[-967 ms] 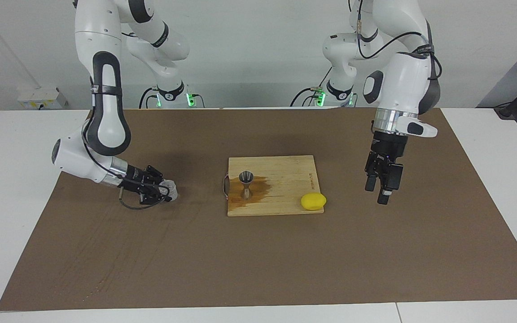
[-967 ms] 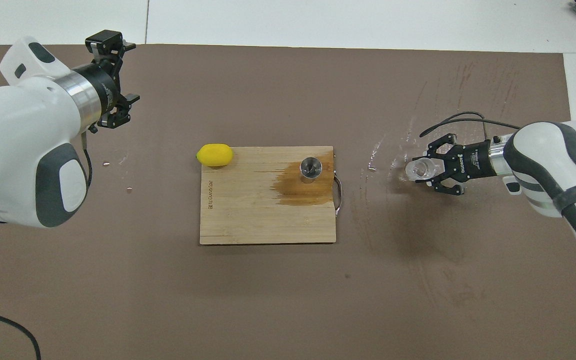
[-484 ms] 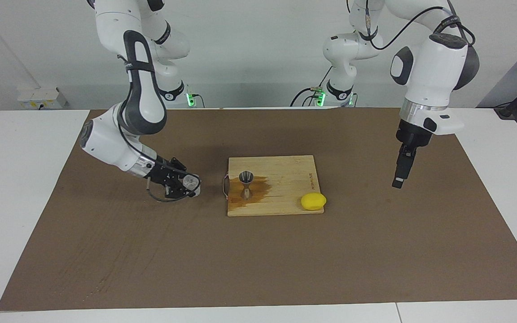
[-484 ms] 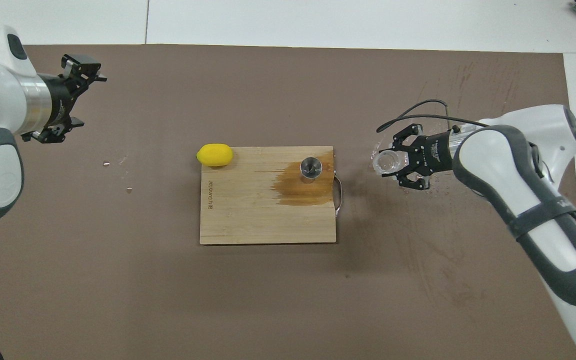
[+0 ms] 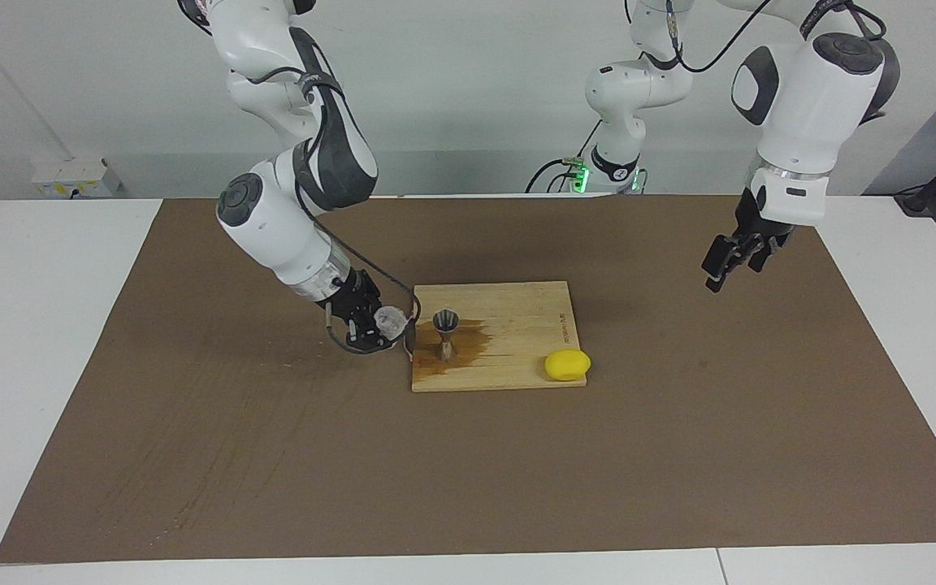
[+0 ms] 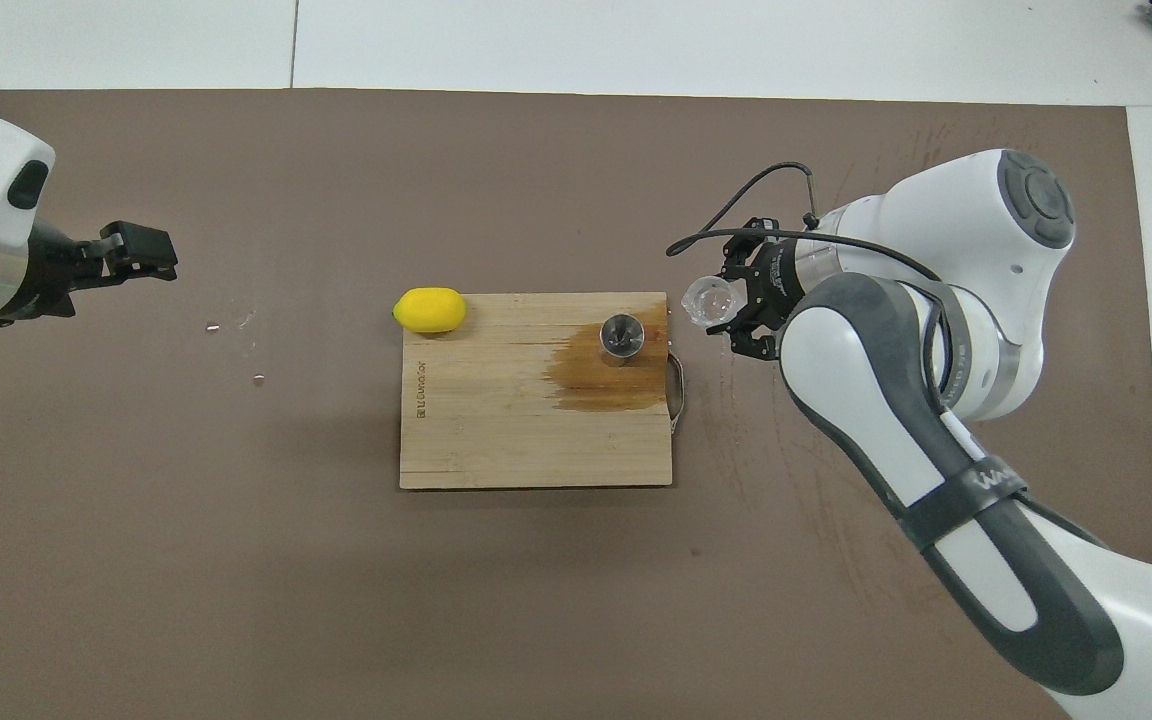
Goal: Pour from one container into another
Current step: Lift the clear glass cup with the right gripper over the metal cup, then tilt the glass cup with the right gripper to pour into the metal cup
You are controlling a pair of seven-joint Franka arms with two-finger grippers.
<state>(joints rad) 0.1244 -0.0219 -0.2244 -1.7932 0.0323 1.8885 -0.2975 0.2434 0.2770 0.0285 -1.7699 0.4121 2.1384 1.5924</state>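
A small clear cup (image 5: 392, 320) (image 6: 709, 297) is held in my right gripper (image 5: 380, 327) (image 6: 726, 306), which is shut on it. It hangs well above the brown mat, just off the handle end of the wooden board (image 5: 517, 305) (image 6: 496, 430). On that end of the board, a short gap from the cup, the steel hourglass jigger (image 5: 445, 329) (image 6: 622, 335) stands upright in a dark wet stain (image 6: 601, 380). My left gripper (image 5: 724, 264) (image 6: 141, 255) is open and holds nothing, raised over the mat toward the left arm's end of the table.
A yellow lemon (image 5: 567, 364) (image 6: 429, 309) lies at the board's corner toward the left arm's end. A metal handle (image 5: 408, 335) sticks out from the board next to the cup. The brown mat (image 5: 468, 471) covers the table, with streaks and small droplets on it.
My right arm has carried the clear cup across the mat to the board's handle end. The left arm has drawn back toward its own end of the table.
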